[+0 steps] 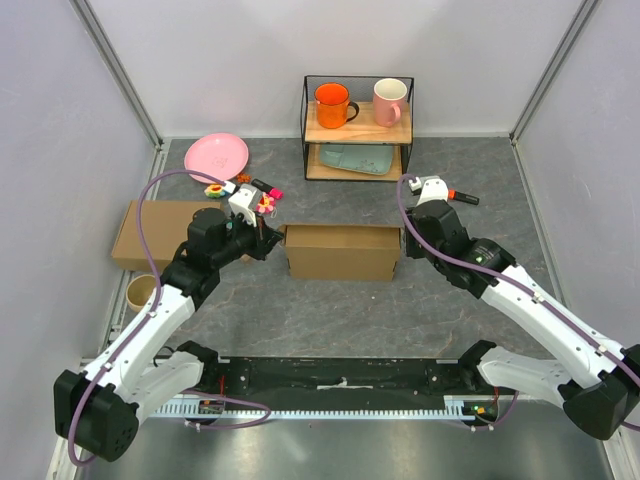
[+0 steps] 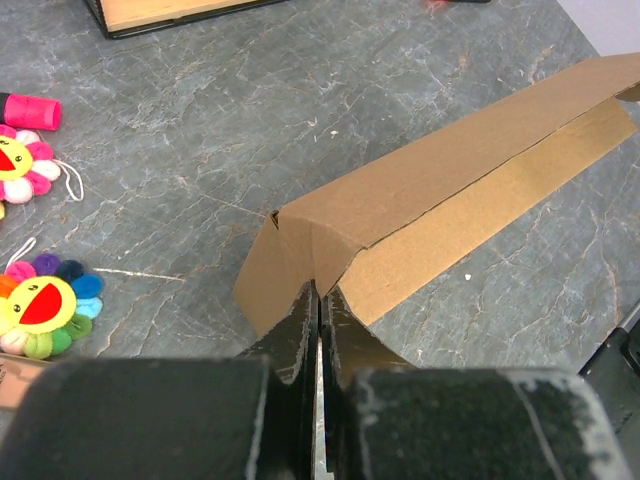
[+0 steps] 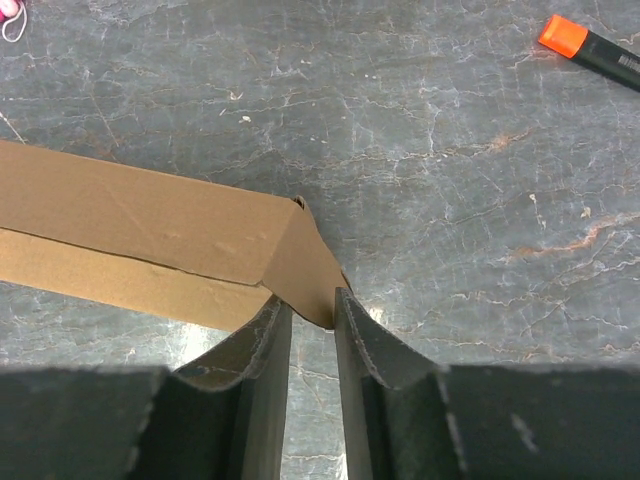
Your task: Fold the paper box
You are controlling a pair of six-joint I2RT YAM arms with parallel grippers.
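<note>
Brown corrugated card is most of the story. On the grey stone-patterned worktop (image 1: 330, 330) the paper box (image 1: 343, 250) lies mid-table, about halfway between the near and far edges, its length running left to right. It already stands up as a long, shallow box with its walls raised and the top open. The wrist views show the outside of one long wall and the inside of the other. A second cardboard box (image 1: 150, 232) sits by the left edge and plays no part. At each short end a flap angles outward, untucked: the left end flap (image 2: 272, 275) and the right end flap (image 3: 300, 255). The left gripper (image 2: 318, 300) has its fingers pressed together, tips against the foot of its flap; whether any card is pinched between them cannot be told. The right gripper (image 3: 312, 305) has its fingers slightly apart, astride the lower corner of its flap. By my reckoning the main folds are done, and what remains is pushing both end flaps in.
</note>
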